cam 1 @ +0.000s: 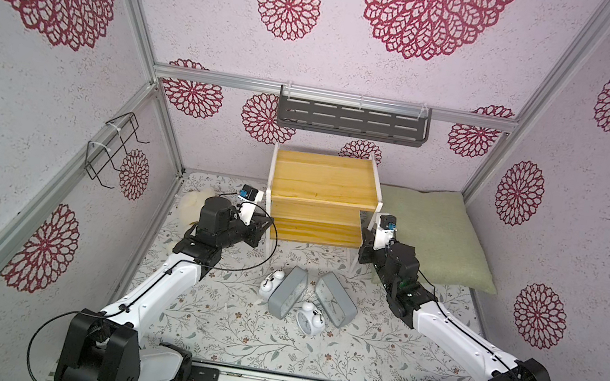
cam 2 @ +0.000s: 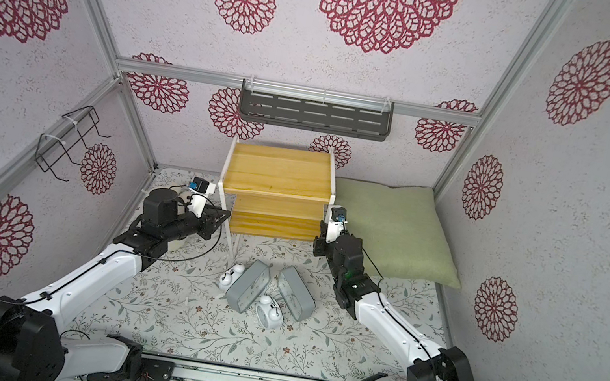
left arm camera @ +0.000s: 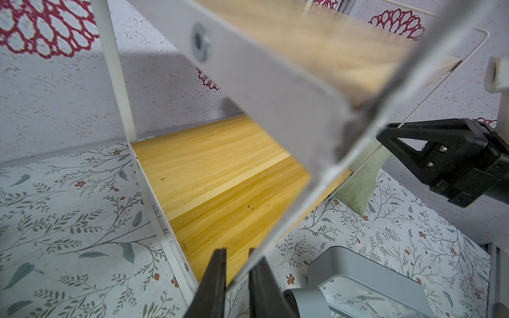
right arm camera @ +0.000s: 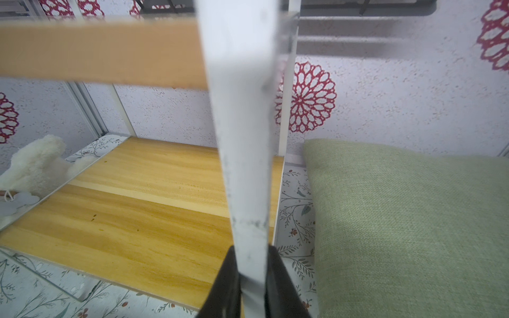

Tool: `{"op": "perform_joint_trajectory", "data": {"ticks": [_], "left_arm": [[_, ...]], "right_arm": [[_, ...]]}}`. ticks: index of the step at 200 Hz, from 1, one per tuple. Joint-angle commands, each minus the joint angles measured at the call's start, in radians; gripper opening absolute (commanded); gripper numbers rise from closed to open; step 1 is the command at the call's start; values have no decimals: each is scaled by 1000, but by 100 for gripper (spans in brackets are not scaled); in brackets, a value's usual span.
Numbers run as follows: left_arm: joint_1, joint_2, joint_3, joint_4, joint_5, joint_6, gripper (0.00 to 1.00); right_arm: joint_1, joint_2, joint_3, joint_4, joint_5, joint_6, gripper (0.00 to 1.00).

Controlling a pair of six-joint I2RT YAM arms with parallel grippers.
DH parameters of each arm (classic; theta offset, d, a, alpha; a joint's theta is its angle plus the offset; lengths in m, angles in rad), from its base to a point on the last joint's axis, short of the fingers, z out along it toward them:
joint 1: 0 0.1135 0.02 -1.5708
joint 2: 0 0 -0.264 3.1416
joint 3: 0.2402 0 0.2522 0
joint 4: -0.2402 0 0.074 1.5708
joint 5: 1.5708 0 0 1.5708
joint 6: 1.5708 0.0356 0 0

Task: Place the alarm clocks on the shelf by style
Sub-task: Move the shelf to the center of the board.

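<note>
Floral-mat cell: likely a shelf (cam 1: pixel 322 177) positioning step; four alarm clocks (cam 1: pixel 289 292) lie clustered in front of the shelf, none placed.
Right gripper (right arm camera: pixel 252 247) is opening around the shelf's right front leg; left gripper (left arm camera: pixel 237 252) straddles its left frame narrowly, grip unclear. Next: retract, reach the clocks. Pillow (cam 1: pixel 437 233) crowds the shelf's right; room remains in front.

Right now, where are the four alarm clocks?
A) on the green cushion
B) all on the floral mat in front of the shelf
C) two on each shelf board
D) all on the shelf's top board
B: both grey clocks and both white twin-bell clocks lie clustered on the floral mat, and the boards of the shelf are bare in both top views.
</note>
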Motion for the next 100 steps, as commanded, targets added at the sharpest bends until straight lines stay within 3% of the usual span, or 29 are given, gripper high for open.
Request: {"op": "perform_joint_trajectory", "data": {"ticks": [1, 16, 39, 64, 100], "left_arm": [[17, 19, 47, 3, -25, -59, 27], [17, 28, 54, -7, -23, -59, 37], [17, 44, 57, -11, 0, -70, 50], [17, 60, 77, -22, 16, -85, 60], [15, 90, 184, -149, 30, -71, 61]], "right_arm": [[-1, -44, -17, -18, 40, 38, 37], [-2, -49, -17, -23, 44, 33, 53], [-1, -62, -23, -31, 47, 20, 66], [-2, -80, -26, -52, 48, 8, 72], [-1, -106, -23, -82, 49, 3, 75]]}}
